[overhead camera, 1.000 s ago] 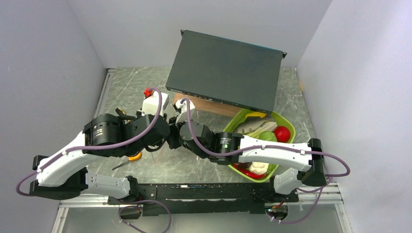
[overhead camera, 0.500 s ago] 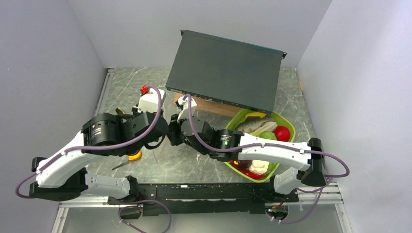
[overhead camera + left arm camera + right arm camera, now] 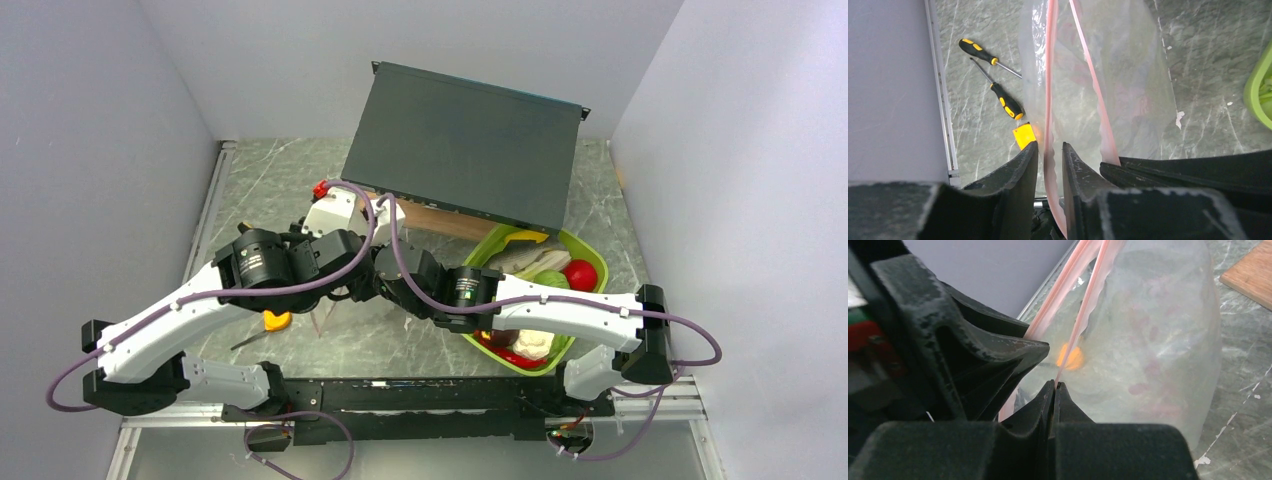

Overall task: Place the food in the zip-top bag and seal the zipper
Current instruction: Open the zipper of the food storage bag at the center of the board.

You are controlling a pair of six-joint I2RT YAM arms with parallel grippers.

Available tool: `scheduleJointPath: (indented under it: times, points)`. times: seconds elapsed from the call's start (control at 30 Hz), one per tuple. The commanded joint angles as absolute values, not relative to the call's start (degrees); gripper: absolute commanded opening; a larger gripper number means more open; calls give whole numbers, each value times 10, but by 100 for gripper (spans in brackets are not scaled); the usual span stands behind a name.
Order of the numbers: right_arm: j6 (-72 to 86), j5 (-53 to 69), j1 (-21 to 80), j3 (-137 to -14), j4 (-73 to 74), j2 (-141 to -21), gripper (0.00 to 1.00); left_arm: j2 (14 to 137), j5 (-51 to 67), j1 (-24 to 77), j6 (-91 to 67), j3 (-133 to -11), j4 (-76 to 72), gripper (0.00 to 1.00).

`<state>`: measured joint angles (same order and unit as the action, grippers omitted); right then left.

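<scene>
Overhead, the grey marble table (image 3: 590, 190) filled the middle of the frame. A dark flat case (image 3: 465, 145) was propped at a tilt in the upper middle. Both arms reached in and met just left of centre, covering what lay beneath them. Right of centre sat the lime-green tray (image 3: 480, 250). The food (image 3: 548, 278) lay in it, including a grey fish (image 3: 522, 258), a red tomato (image 3: 580, 275) and a white cauliflower (image 3: 533, 345).

The zip-top bag (image 3: 1118, 85) hung clear and floppy down the middle of the left wrist view. The two pink sides of its zipper (image 3: 1049, 90) were parted. The left gripper (image 3: 1049, 146) stood at bottom centre there, its jaws a little apart. One zipper side ran between them, with a gap showing on either side. At bottom centre of the right wrist view, the right gripper (image 3: 1053, 386) had its jaws pressed together, pinching the other pink side. Two yellow-handled screwdrivers (image 3: 980, 52) lay close together on the table at upper left, beside the bag.
</scene>
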<state>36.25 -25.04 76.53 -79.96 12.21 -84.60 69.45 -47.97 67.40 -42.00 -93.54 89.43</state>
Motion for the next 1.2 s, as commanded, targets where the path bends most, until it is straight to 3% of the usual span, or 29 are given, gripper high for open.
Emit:
scheduleJointPath:
  times: [0.0, 0.1, 0.47, 0.7, 0.8, 1.17]
  points:
    - [366, -242, 764, -805, 103, -827, 0, 705, -499, 669, -411, -940, 899, 18]
    - [375, -222, 758, -802, 99, -826, 0, 703, -477, 666, -387, -955, 900, 0]
    - [503, 75, 680, -689, -134, -814, 0, 638, -364, 633, -289, -987, 900, 0]
    - [531, 118, 641, -646, -160, -817, 0, 676, -320, 614, -251, -995, 898, 0]
    - [491, 43, 641, -658, -33, -808, 13, 709, -307, 614, -254, -954, 869, 0]
    - [377, -82, 643, -588, 183, -679, 40, 670, -229, 584, -276, -729, 606, 0]
